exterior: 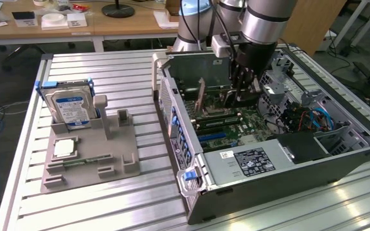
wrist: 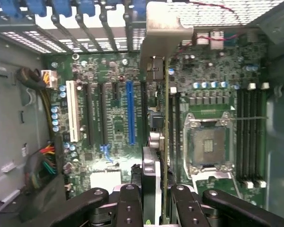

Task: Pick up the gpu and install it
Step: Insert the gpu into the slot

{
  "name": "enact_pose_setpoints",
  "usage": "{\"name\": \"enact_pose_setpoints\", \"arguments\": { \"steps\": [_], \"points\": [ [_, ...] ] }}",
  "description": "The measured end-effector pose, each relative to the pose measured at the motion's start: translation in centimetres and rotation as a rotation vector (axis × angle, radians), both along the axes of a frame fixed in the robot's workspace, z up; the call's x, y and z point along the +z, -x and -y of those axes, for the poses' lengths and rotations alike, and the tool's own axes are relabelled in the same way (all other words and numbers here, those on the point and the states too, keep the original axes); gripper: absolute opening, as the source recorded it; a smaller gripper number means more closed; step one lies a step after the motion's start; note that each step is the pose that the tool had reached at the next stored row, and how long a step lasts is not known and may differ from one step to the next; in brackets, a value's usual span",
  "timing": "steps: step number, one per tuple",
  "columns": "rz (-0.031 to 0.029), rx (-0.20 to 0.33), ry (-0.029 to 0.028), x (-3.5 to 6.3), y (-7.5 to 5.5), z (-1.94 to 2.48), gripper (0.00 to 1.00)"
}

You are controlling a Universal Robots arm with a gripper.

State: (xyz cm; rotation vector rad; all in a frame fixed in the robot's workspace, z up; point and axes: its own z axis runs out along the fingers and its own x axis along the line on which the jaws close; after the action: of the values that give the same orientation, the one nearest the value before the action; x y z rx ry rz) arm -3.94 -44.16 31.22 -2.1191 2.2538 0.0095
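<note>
- While the gpu (wrist: 152,170) stood on edge inside the computer case (exterior: 339,166), it was clamped between the two inner fingers (wrist: 128,201) of the gripper (wrist: 154,204), so the claw was narrowed onto the card rather than spread wide.
- Its long axis ran straight out from the claw toward the case's rear slot openings, with its metal bracket (wrist: 163,33) still short of the grille. That line lay parallel to the expansion slots on the motherboard (wrist: 109,127).
- The card lay between the blue slot (wrist: 130,113) and the CPU socket (wrist: 210,144), apart from both. Whether its lower edge sat in a slot could not be told.
- On the exterior view's left, the hard drive (exterior: 69,108) and a small silver chip (exterior: 65,148) rested in the grey holder (exterior: 111,154), well apart from the case.
</note>
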Motion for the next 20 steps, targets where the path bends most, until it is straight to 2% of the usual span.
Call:
{"name": "enact_pose_setpoints", "arguments": {
  "steps": [2,6,8,10,12,16,20],
  "points": [
    [0.0001,0.0,-0.0002,-0.26,0.2,0.33,0.28],
    [0.0,0.001,0.0001,-0.74,1.0,0.42,0.28],
    [0.0,0.001,0.0,-0.83,1.1,1.0,0.28],
    [0.0001,0.001,-0.0002,-0.99,1.1,1.41,0.28],
    [0.0001,0.001,-0.0001,-1.1,1.2,1.64,0.28],
    [0.0001,0.002,0.0,-1.5,1.7,1.74,0.28],
    [0.0,0.002,0.0,-2.02,1.9,2.4,0.28]
  ]
}}
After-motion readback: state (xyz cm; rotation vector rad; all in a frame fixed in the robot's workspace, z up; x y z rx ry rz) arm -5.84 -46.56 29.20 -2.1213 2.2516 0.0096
